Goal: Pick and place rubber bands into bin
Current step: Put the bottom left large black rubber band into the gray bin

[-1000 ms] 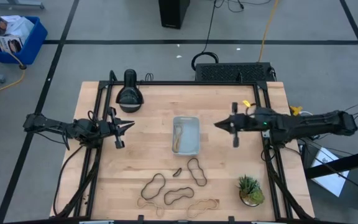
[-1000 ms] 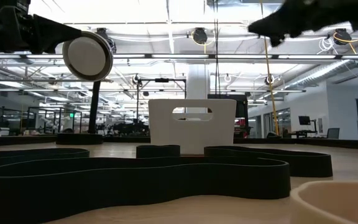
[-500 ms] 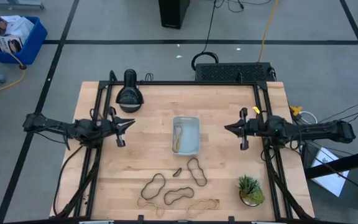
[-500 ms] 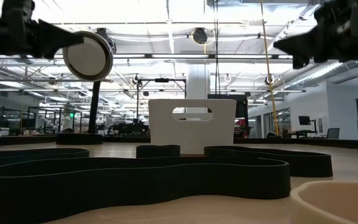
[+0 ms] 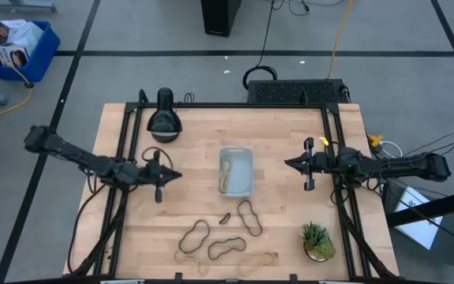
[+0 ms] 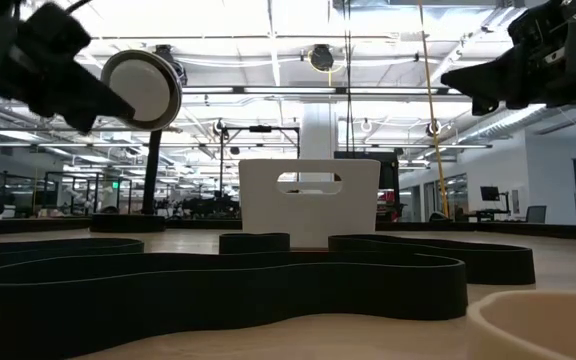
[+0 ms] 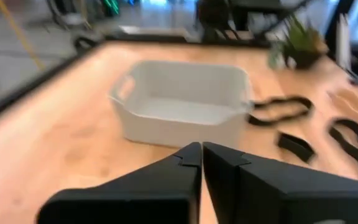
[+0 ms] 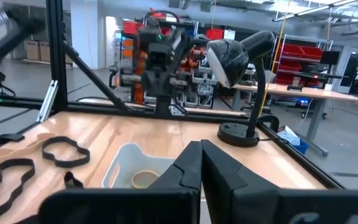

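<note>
Spanning the whole scene is the wooden table (image 5: 290,138), and both arms are hanging above it on either side of the bin (image 5: 236,172), which is sitting mid-table, reachable from both sides. The left gripper (image 5: 178,174) is pointing in at the bin from the left with its fingers pressed together, holding nothing; the right gripper (image 5: 287,162) is doing the same from the right, fingertips meeting, empty too. Judging by that, neither is picking right now.

The bin is already holding at least one tan band (image 5: 225,172). The rest of the rubber bands (image 5: 250,217) are lying loose on the near part of the table, black loops and tan ones, some touching, well apart from both grippers.

The black desk lamp (image 5: 164,120) is standing at the far left, and the small potted plant (image 5: 318,241) is sitting near right, just beside the bands — probably the only thing crowding a reach from the right.
</note>
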{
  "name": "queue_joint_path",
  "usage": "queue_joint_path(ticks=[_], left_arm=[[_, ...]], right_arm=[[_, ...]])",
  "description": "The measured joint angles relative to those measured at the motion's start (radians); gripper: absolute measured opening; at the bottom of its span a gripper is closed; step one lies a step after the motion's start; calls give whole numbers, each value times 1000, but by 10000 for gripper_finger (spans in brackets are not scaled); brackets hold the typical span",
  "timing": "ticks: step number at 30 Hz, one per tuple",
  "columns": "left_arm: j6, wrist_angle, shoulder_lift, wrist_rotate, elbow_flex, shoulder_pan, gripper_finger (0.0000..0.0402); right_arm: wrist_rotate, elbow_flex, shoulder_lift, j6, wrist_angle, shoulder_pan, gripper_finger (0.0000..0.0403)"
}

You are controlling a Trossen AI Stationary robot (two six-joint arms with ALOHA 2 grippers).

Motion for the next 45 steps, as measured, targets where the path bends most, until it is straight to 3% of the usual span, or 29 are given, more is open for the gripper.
queue_joint_path(ticks=[9, 14, 22, 29, 34, 40, 45], left_arm=[[-274, -462, 493, 40, 471, -153, 4], [-306, -491, 702, 50, 602, -217, 29], [-375, -492, 887, 164, 658, -245, 118], [-428, -473, 944, 198, 658, -212, 227], [-436, -404, 978, 269, 659, -175, 281], [-417, -341, 1046, 312, 660, -151, 299], [-388, -350, 1101, 300, 664, -141, 272]], right_arm=[[0, -2, 0, -38, 6, 0, 0], [0, -2, 0, -33, 9, 0, 0], [1, -3, 0, -8, 9, 0, 0], [1, -3, 0, -9, 9, 0, 0], [2, -3, 0, 14, 9, 0, 0], [2, -3, 0, 15, 5, 0, 0], [2, -3, 0, 10, 0, 0, 0]])
